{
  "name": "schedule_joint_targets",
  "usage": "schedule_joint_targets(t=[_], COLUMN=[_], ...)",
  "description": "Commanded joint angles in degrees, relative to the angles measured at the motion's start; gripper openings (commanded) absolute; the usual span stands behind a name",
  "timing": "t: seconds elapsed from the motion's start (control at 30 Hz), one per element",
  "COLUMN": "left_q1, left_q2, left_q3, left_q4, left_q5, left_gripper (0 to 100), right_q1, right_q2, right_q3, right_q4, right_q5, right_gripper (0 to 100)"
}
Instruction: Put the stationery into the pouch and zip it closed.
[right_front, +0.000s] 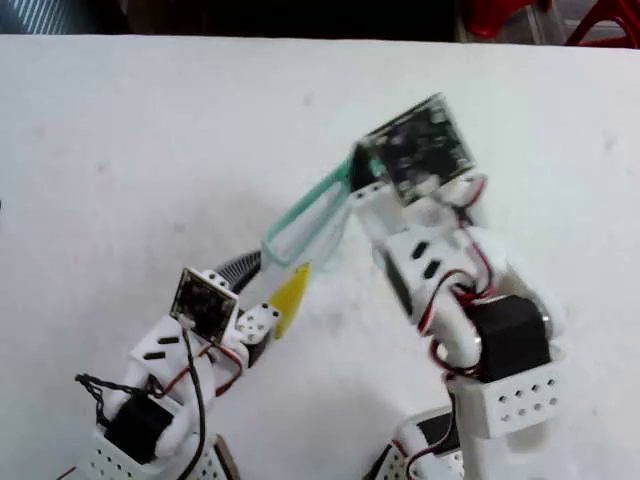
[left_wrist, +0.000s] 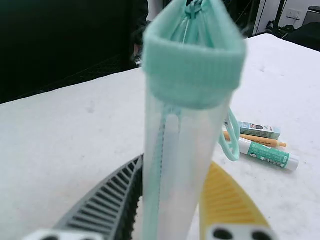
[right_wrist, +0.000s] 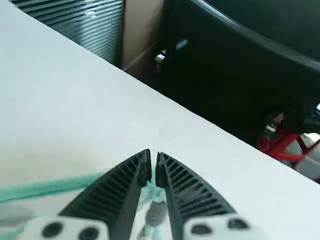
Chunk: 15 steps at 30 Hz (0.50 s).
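The pouch, clear with a teal zip band, hangs slantwise above the middle of the frame in the high view, strung between the two arms. At its lower left end the left gripper clamps it. In the left wrist view the grey and yellow jaws of the left gripper are spread just wide enough to press the pouch from both sides. At its upper right end the right gripper has it. In the right wrist view the black jaws of the right gripper are almost pressed together, pinching teal zip fabric. On the table beyond the pouch lie a white-and-teal marker, an orange pencil and a small teal box, close together. The table is white. Behind it are window blinds, a black chair and a red frame.
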Motion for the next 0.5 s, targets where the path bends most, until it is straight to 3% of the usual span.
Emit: schedule_joint_targets(t=[0.0, 0.2, 0.47], left_q1=[0.57, 0.57, 0.48], left_q2=[0.57, 0.57, 0.57], left_q3=[-0.09, -0.09, 0.09], left_q4=[0.35, 0.35, 0.7], left_q5=[-0.7, -0.7, -0.7], left_gripper=[17, 17, 17], right_q1=[8.84, 19.56, 20.53], right_q2=[0.31, 13.58, 42.15], right_q3=[-0.62, 6.59, 1.14], right_q4=[1.89, -1.8, -8.04], right_q5=[0.35, 0.44, -0.09], right_gripper=[1.7, 1.8, 4.9])
